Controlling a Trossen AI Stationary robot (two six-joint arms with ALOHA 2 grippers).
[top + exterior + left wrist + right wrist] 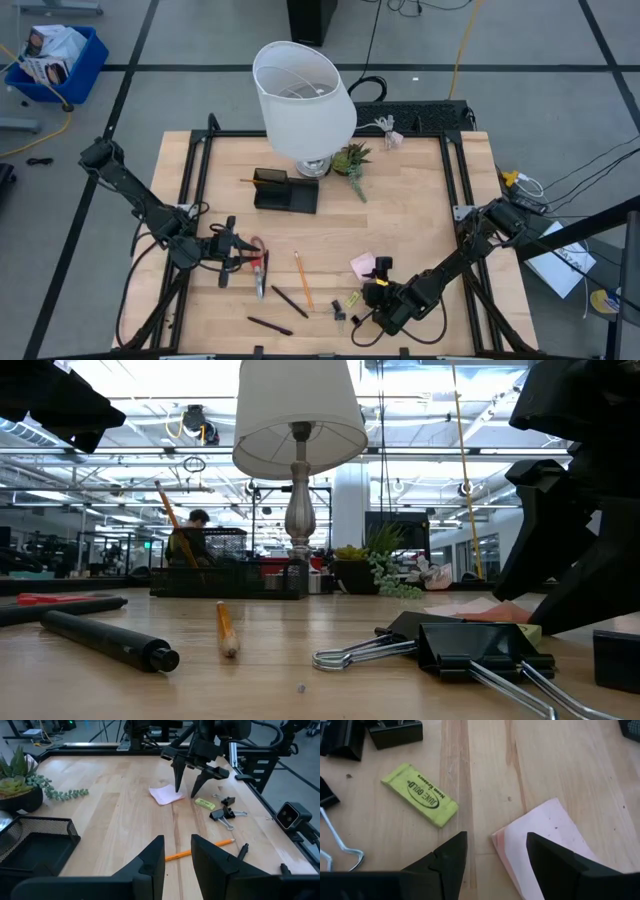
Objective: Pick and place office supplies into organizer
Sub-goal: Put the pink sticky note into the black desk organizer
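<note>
Right gripper (495, 852) hangs over the pink square sticky-note pad (555, 847), 2 fingers spread, nothing held. The flat yellow-green eraser (420, 794) lies just beside it. Best play, I'd say: straddle the pad's edge squarely, drop low, then pinch. The black mesh organizer (285, 190) sits well apart by the white-shaded lamp (303, 98). Left gripper (232, 255), open, waits by the red-handled scissors (259, 262).

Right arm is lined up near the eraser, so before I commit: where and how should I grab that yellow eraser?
Grip the yellow eraser across its short width, on the two long edges near the middle, coming straight down. It lies flat on the table as a thin slab. Rotate the open right tool to square with its tilt. Mind the binder clips close beside it.
</note>
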